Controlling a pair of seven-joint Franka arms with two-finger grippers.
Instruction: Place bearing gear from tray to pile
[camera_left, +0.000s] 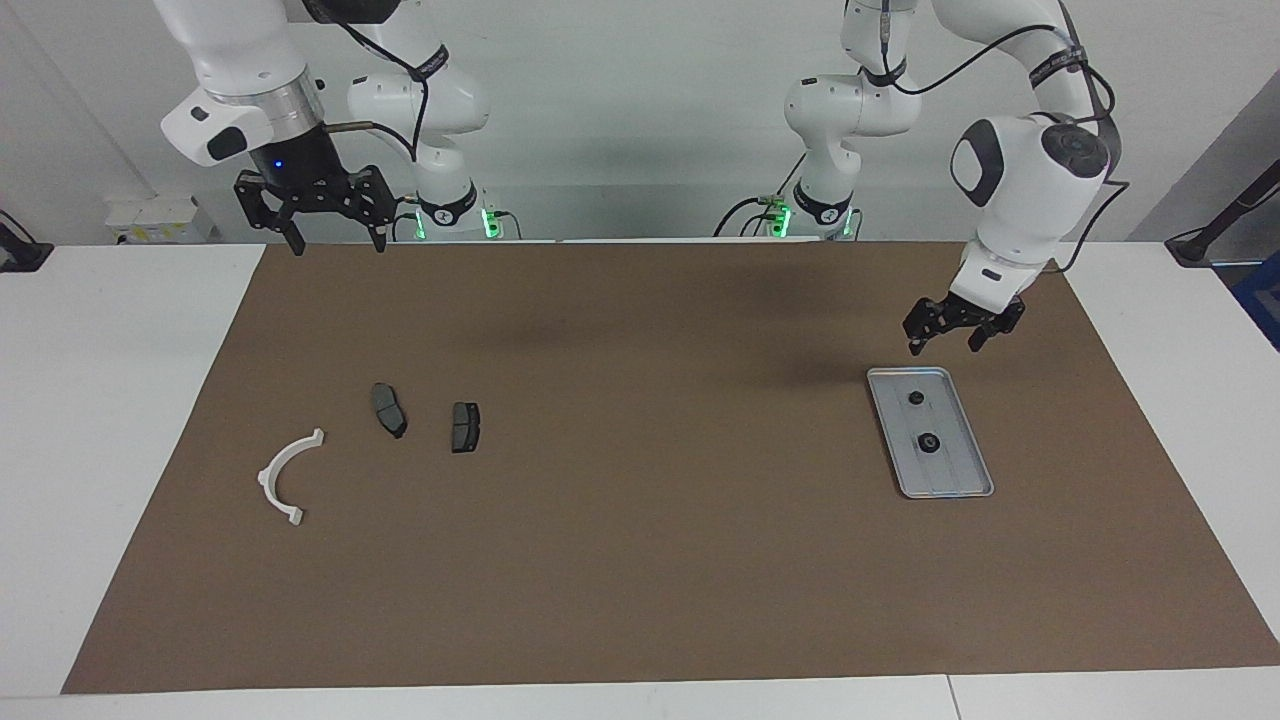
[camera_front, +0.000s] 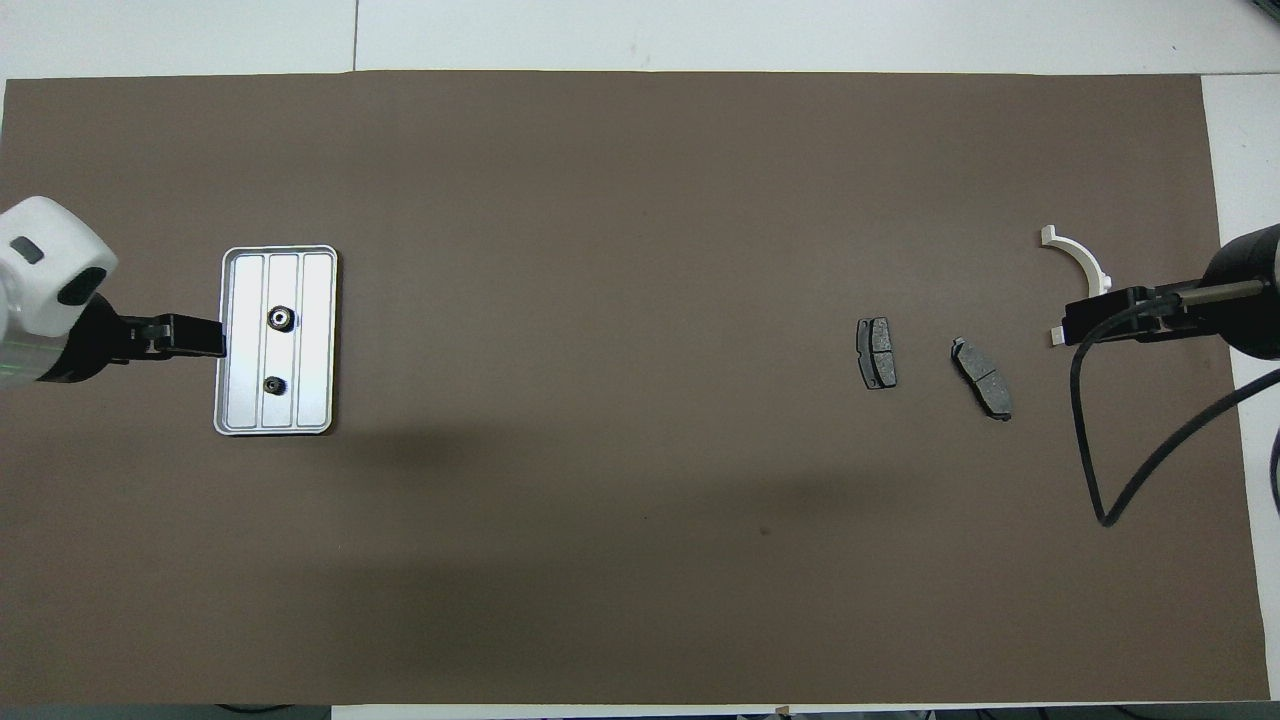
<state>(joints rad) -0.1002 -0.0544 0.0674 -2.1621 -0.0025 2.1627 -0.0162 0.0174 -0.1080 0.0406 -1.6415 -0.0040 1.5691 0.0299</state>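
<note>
The silver tray (camera_left: 960, 470) (camera_front: 318, 340) lies on the brown mat toward the left arm's end. In it sit two small dark round parts, one with a bright centre (camera_left: 929, 444) (camera_front: 280, 319) and a smaller one (camera_left: 915, 398) (camera_front: 272, 384); I cannot tell which is the bearing gear. My left gripper (camera_left: 942, 350) (camera_front: 215, 337) hangs open and empty in the air beside the tray's rim. The pile is a white half-ring bracket (camera_left: 283, 478) (camera_front: 1080, 257) and two dark brake pads (camera_left: 389, 409) (camera_left: 465, 427). My right gripper (camera_left: 338, 248) (camera_front: 1068, 325) waits open, high over the mat's edge.
A brown mat (camera_left: 640, 540) covers most of the white table. A black cable (camera_front: 1100, 450) loops from the right arm over the mat near the brake pads (camera_front: 876, 352) (camera_front: 982, 378). In the overhead view the right gripper hides part of the bracket.
</note>
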